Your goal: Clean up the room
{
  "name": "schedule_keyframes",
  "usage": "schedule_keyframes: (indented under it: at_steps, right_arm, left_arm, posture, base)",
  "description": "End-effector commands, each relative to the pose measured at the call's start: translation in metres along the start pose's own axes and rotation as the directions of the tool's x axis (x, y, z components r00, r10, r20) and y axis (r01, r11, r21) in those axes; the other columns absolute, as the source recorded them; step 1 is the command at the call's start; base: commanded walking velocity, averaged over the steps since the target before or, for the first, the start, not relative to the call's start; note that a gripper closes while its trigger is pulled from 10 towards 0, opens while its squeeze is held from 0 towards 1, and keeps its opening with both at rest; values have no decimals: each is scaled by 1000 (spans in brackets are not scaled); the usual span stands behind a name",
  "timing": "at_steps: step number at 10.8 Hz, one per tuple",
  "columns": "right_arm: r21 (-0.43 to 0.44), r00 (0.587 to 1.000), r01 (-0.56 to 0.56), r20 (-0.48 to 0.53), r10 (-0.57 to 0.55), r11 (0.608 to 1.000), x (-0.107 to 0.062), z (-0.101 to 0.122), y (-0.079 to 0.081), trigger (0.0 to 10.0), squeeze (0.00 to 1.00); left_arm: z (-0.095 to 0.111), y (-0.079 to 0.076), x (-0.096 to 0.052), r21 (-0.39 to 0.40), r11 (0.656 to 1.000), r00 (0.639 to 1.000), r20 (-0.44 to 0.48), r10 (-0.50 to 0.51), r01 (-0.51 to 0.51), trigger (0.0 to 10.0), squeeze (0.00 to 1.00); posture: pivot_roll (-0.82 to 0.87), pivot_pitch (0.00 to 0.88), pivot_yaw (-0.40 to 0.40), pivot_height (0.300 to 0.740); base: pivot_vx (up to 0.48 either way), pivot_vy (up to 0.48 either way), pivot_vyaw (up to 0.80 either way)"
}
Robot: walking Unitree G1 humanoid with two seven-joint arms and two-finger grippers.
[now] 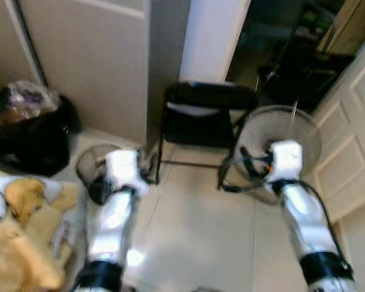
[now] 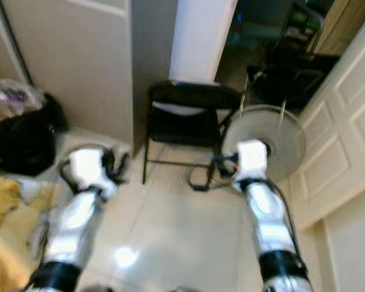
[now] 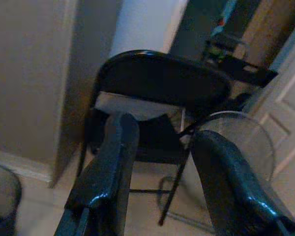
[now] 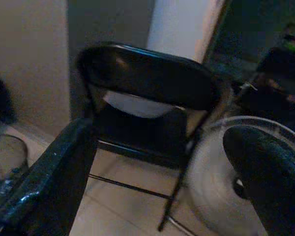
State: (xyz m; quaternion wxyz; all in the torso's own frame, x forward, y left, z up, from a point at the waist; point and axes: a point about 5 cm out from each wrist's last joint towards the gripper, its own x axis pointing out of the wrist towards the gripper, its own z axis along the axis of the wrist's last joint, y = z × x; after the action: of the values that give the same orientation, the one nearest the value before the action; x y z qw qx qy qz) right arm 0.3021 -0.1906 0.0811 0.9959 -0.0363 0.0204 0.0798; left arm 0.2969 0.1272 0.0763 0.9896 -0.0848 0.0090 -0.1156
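A black folding chair [image 1: 204,112] stands straight ahead against a white pillar [image 1: 210,36]. Both silver arms reach forward over the pale tiled floor [image 1: 194,231], the left arm [image 1: 112,219] towards the chair's left legs and the right arm [image 1: 304,219] over a round wire fan [image 1: 307,131]. My left gripper [image 3: 162,132] is open with nothing between its fingers, and the chair's back lies beyond them. The right gripper [image 4: 162,135] is open too, spread wide and holding nothing. A heap of yellow cloths [image 1: 24,225] lies at the lower left.
A small wire bin [image 1: 88,159] sits on the floor by my left wrist. A stuffed black bag [image 1: 30,143] leans on the beige wall at left. A white panelled door [image 1: 353,134] closes the right side. Behind the fan a dark doorway [image 1: 280,48] opens.
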Motion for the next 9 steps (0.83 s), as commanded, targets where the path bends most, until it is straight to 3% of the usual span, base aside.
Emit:
schedule_keyframes:
  at_steps: [1,4,6,7,8,9]
  right_arm:
    - [6,1000,9,13,-9,1000,-1,1,-2,10000,0]
    - [10,999,53,4,-53,999,-8,-4,-4,10000,0]
    - [9,995,99,-8,-98,995,-18,-12,-9,10000,0]
    - [-14,983,185,-14,-185,983,-23,-14,-18,10000,0]
    - [-5,976,212,-47,-212,977,-24,-18,-20,10000,0]
    - [39,984,178,-12,-177,983,-27,-16,-16,10000,1000]
  left_arm:
    - [-4,2,-2,-1,1000,1000,-22,1,-1,10000,0]
    - [-8,-3,1,9,999,998,-51,-46,47,10000,0]
    - [-19,26,1,80,985,975,-148,165,-155,10000,0]
    - [-18,35,-3,9,984,976,-128,177,-178,10000,1000]
    - [-18,39,-5,75,980,972,-132,194,-185,10000,1000]
    - [-17,40,-5,107,975,970,-129,206,-193,10000,1000]
  posture:
    - [-67,0,-104,740]
    - [-93,0,-73,740]
    - [-109,0,-59,740]
    - [-113,0,-56,740]
    - [-120,0,-49,740]
    - [-120,0,-47,740]
  base:
    - [0,-469,0]
    - [0,-464,0]
    - [0,0,-666]
    - [0,0,-581]
    - [0,0,0]
    - [0,0,0]
